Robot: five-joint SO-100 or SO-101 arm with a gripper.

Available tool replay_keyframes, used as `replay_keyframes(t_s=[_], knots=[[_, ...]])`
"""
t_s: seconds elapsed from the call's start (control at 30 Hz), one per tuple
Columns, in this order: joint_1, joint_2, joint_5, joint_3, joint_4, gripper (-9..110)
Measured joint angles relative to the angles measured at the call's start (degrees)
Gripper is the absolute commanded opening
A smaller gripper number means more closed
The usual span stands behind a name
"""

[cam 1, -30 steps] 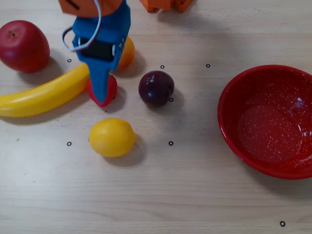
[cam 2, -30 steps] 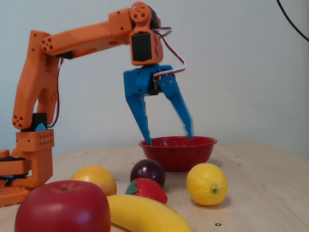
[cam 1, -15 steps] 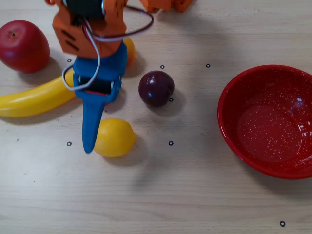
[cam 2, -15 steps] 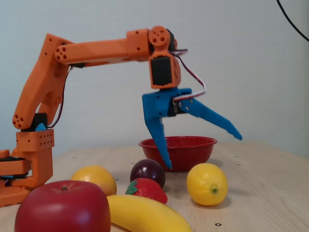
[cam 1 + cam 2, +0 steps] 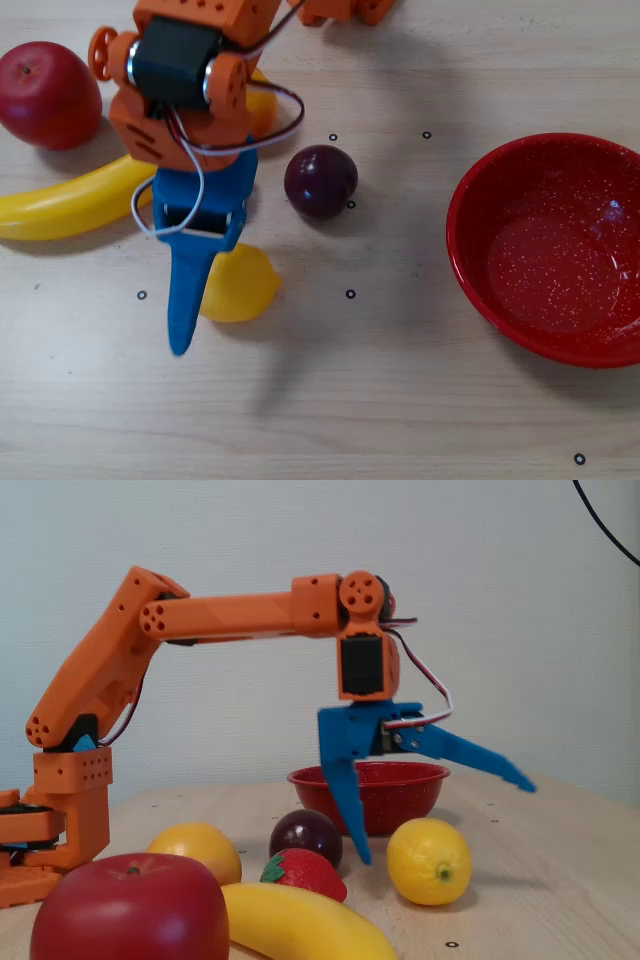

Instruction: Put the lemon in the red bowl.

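No readable writing or brand mark anywhere on arm, fruit or bowl.

Gripper (image 5: 445, 820) hanging above the table (image 5: 400, 420) with blue fingers spread wide apart, holding nothing. In the fixed view, one finger (image 5: 345, 790) pointing steeply down, its tip just left of the lemon (image 5: 429, 861); the other finger (image 5: 480, 760) angled out to the right, tip raised well above the tabletop. Whether the lower tip touches the lemon: cannot tell. From overhead, only one blue finger (image 5: 185, 290) clearly seen, lying over the left edge of the lemon (image 5: 240, 285).

Lemon: bright yellow, smooth, oval, with a small dark-spotted nub facing the fixed camera. Resting on the wood left of centre, just below mid-height in the overhead view, well apart from the red bowl (image 5: 470, 260).

Red bowl: glossy, white-speckled inside, empty, at the right edge, partly cut off there.

Elsewhere in the overhead view: dark plum (image 5: 320, 181) near the centre, between lemon and bowl; banana (image 5: 70, 200) toward the left edge; red apple (image 5: 48, 95) in the top left corner. Strawberry (image 5: 305, 872) and a rounder orange-yellow fruit (image 5: 200, 850) visible in the fixed view.
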Motion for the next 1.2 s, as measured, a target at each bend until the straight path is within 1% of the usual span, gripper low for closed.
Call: replay_keyframes(t_s=[0.17,0.43,0.63,1.03,1.2], knots=[[0.2,-2.8,0.4,-2.8,1.8,67],[4.3,-5.4,0.4,-4.7,1.7,67],[4.0,-8.2,1.0,-6.1,1.4,67],[4.1,-8.3,1.1,-9.3,1.8,67],[4.1,-8.3,1.2,-9.3,4.3,67]])
